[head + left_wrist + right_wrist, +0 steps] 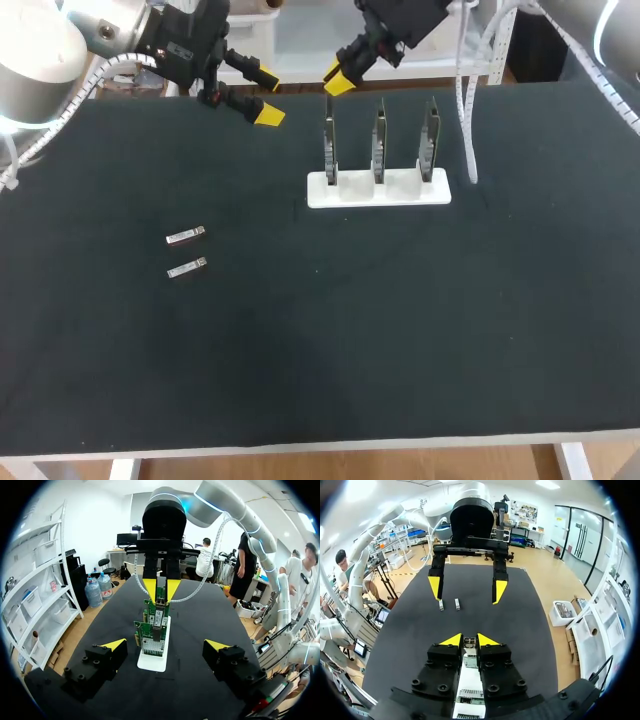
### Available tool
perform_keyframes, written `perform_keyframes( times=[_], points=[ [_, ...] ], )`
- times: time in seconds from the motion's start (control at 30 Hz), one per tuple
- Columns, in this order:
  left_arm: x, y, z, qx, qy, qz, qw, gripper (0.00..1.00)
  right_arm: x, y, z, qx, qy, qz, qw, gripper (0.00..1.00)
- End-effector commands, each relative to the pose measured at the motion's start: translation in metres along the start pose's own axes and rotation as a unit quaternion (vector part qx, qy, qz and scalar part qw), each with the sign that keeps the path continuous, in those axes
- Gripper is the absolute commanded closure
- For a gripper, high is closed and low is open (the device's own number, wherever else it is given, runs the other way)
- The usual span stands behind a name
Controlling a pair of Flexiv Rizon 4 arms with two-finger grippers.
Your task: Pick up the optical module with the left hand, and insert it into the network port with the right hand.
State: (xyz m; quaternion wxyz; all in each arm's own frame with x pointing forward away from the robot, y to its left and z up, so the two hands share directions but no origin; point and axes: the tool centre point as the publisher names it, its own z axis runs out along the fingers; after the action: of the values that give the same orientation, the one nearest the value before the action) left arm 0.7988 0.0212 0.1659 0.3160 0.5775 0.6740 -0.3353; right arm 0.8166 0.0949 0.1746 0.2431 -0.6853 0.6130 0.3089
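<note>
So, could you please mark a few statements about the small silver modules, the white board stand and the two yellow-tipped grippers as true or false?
1. Two small silver optical modules lie on the black table. True.
2. The left gripper holds one module. False: it is open and empty, and both modules lie on the table.
3. The white stand holds three upright green circuit boards. True.
4. The right gripper is over the modules. False: it is at the stand's end board, on the side nearest the left arm, well away from them.
5. The modules touch each other. False: they lie side by side, apart.
</note>
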Motion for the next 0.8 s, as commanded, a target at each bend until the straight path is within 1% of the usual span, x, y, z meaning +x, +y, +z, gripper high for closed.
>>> perform_keyframes(
  times=[0.03,0.47,0.8],
  points=[
    [-0.0003,-0.0014,0.0001,-0.002,0.001,-0.001,1.000,0.00,-0.0020,-0.0081,-0.0013,-0.286,0.002,0.000,0.958,1.00],
    [-0.0003,-0.0014,0.0001,-0.002,0.001,-0.001,1.000,0.00,0.0025,-0.0032,0.0049,-0.292,0.005,0.007,0.956,1.00],
    [-0.0003,-0.0014,0.0001,-0.002,0.001,-0.001,1.000,0.00,0.0048,-0.0046,0.0078,-0.291,0.005,0.013,0.957,1.00]
  ],
)
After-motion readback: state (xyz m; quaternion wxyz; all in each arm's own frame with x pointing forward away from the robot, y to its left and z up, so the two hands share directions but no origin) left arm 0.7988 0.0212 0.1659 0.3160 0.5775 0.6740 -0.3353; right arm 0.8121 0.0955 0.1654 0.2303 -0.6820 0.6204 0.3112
